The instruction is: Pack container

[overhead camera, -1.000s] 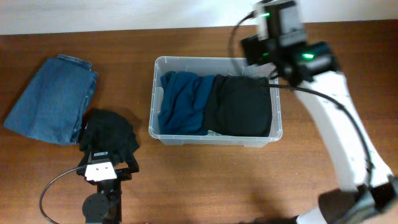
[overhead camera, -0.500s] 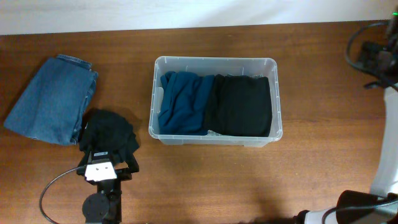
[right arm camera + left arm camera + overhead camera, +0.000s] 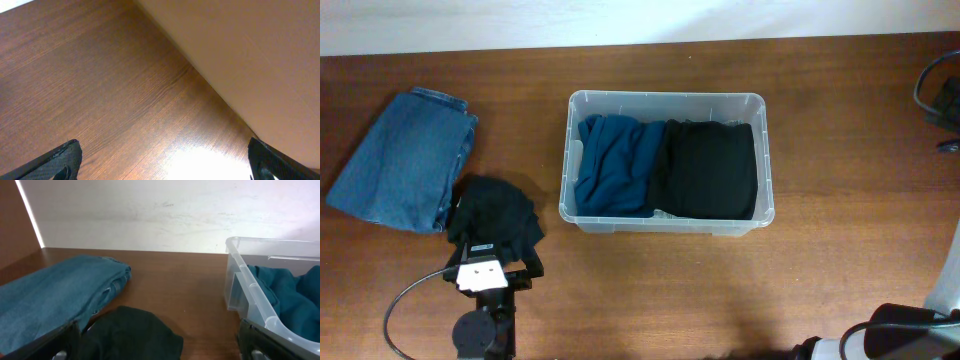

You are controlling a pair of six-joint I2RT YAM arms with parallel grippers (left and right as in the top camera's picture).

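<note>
The container (image 3: 665,98) is a clear tub in the middle of the table. It holds a teal garment (image 3: 613,165) on its left and a black garment (image 3: 708,170) on its right. A crumpled black garment (image 3: 496,213) lies on the table to its left. My left gripper (image 3: 492,262) stands open just in front of this cloth. In the left wrist view the cloth (image 3: 135,335) reaches between the fingers of the left gripper (image 3: 160,347), and the container's rim (image 3: 251,287) is at the right. My right gripper (image 3: 165,165) is open over bare wood, far right of the container.
Folded blue jeans (image 3: 405,155) lie at the far left, touching the black cloth, and show in the left wrist view as jeans (image 3: 55,295). A pale wall runs along the table's back edge. My right arm (image 3: 950,290) stands at the right border.
My right arm has swung away from above the container's back right corner to the right border of the overhead view. The left arm and the clothes have not moved.
</note>
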